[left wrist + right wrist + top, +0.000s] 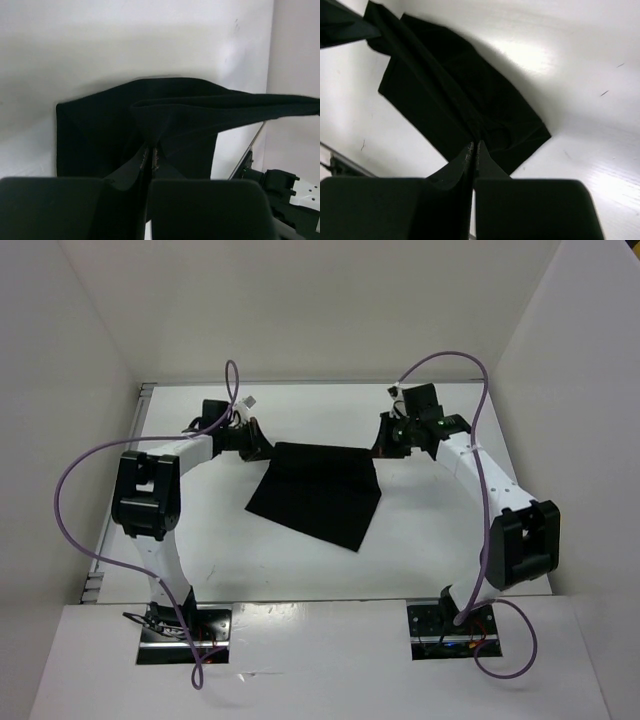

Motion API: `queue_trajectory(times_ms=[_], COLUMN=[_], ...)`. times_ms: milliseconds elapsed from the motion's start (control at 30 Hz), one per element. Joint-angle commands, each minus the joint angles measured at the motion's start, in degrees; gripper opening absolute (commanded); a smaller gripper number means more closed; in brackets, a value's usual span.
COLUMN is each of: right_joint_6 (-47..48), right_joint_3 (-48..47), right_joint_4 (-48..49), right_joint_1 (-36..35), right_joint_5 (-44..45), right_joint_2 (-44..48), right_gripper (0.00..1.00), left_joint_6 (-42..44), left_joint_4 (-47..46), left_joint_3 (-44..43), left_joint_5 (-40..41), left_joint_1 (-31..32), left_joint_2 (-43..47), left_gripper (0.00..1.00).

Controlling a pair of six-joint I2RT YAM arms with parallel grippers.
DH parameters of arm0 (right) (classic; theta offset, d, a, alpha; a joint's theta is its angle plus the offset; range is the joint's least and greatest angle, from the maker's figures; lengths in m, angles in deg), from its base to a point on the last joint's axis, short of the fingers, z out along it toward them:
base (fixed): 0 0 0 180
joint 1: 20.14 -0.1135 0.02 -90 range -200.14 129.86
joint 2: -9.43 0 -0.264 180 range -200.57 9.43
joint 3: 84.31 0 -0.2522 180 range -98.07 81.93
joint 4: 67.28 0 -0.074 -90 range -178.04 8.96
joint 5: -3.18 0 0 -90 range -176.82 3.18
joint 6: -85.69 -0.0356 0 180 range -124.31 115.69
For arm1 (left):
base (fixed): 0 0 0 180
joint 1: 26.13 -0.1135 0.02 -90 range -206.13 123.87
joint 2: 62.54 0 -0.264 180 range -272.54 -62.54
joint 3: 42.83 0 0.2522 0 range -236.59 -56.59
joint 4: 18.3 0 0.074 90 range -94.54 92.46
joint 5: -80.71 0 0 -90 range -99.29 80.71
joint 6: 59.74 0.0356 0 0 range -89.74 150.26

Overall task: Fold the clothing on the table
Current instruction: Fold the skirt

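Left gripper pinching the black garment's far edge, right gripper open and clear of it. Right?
No. The right gripper is not open and clear: the right wrist view shows it shut on the clothing too. The left gripper is pinching the far edge, as you said.

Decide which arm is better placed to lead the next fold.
Left, narrowly. The left gripper and right gripper each pinch a far corner of the clothing, but the near edge lies closer on the left, probably a shorter carry.
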Motion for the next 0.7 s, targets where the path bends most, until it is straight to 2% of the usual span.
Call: queue_trajectory(times_ms=[0,133,533,667], right_joint_6=[0.8,0.2,-1.8,-1.8], right_joint_3=[1.5,5.3,11.1,11.1], right_joint_4=[-2.7,-5.2,-9.7,-10.8], right_joint_1=[-1.9,-4.0,-9.0,-9.0], right_joint_5=[-2.2,-3.3,-6.2,-5.2], right_joint_2=[3.7,4.2,1.1,0.6], right_gripper=[0.00,0.00,0.00,0.00], left_joint_6=[2.1,2.8,5.3,5.3], left_joint_4=[-0.9,1.0,8.0,11.3], left_joint_3=[1.0,2.8,4.8,5.8], left_joint_5=[0.9,2.7,5.0,5.7], left_joint_1=[-0.4,-0.4,-0.4,-0.4], left_joint_2=[5.0,8.9,9.5,9.0], left_gripper=[0.00,0.00,0.00,0.07])
